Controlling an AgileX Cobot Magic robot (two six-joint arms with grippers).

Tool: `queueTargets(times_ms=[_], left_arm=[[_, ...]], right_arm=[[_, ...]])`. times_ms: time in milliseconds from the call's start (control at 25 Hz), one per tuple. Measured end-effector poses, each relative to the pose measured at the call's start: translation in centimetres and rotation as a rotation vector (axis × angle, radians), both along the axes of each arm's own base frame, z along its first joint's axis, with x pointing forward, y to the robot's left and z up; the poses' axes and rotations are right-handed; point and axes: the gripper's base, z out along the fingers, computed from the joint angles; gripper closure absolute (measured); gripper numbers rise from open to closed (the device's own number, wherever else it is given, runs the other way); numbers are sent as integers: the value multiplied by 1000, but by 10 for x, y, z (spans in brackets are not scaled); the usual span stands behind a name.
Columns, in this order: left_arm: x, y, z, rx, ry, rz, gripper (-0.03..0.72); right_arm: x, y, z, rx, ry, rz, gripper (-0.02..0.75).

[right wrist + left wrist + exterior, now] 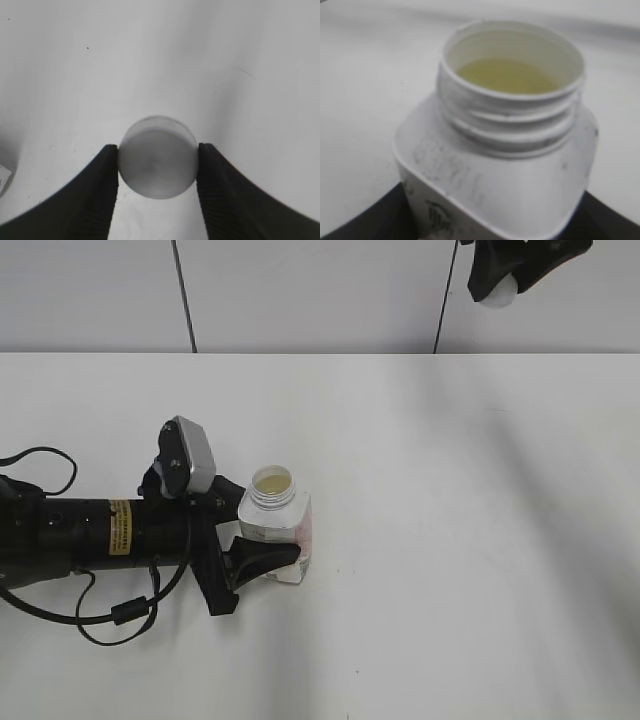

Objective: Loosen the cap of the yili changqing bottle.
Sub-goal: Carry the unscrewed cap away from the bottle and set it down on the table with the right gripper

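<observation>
The yili changqing bottle (277, 530) is seen standing upright on the white surface (450, 540), left of the middle in the exterior view. Its wide threaded neck is uncovered, and a pale yellowish content is visible inside through the open mouth (most clearly in the left wrist view, where the bottle (500, 165) fills most of the frame). A reddish-pink print is shown on the bottle's right side in the exterior view.

The bottle's body is clasped by the left end effector (262, 540), which reaches in from the left edge along the surface; one black finger is pressed across the lower front of the bottle, and the other is mostly hidden behind it. In the left wrist view, dark finger parts are seen at both lower corners, against the bottle's base.

The cap (157, 157) is held off the bottle by the right end effector (157, 161), whose two black ribbed fingers are closed against its opposite sides. The cap's flat round face is turned toward the wrist camera. In the exterior view this end effector (497, 292) is seen at the top right, well apart from the bottle, with the white cap (495, 293) showing beneath the black fingers.
</observation>
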Motion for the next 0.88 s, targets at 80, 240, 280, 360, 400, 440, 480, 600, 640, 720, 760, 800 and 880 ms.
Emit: queueTargets(times_ms=[80,240,280,360,400,440,480,600,640,720,760,800,880], left_arm=[[0,0,0,0,0,0,253],[0,0,0,-1,0,6,253],[1,0,0,-2,1,7,253],[1,0,0,-2,1,7,253],[1,0,0,-3,0,7,253],[1,0,0,-3,0,7,253],[1,0,0,-5,0,7,253],[0,0,1,-13,-2,5,253],[0,-1,2,-19,-3,5,253],[1,-1,3,-33,-5,9,253],[1,-1,3,-37,-5,11,253],[1,-1,3,-41,-6,13,253],[2,-1,4,-44,-5,24,253]], right_arm=[[1,-9,-3,25,21,-25,353],[-7,-25,-15,42,87,-65,353],[-11,-29,-18,39,106,-73,353],[-19,-37,-22,34,131,-88,353],[-23,-41,-25,30,150,-96,353],[-28,-44,-28,28,165,-103,353],[-32,-47,-32,28,173,-111,353],[-43,-57,-45,30,182,-138,353],[-47,-59,-49,30,184,-144,353],[-56,-62,-64,33,204,-157,353],[-60,-62,-72,36,216,-162,353],[-62,-62,-79,38,227,-166,353],[-68,-61,-96,65,248,-184,353]])
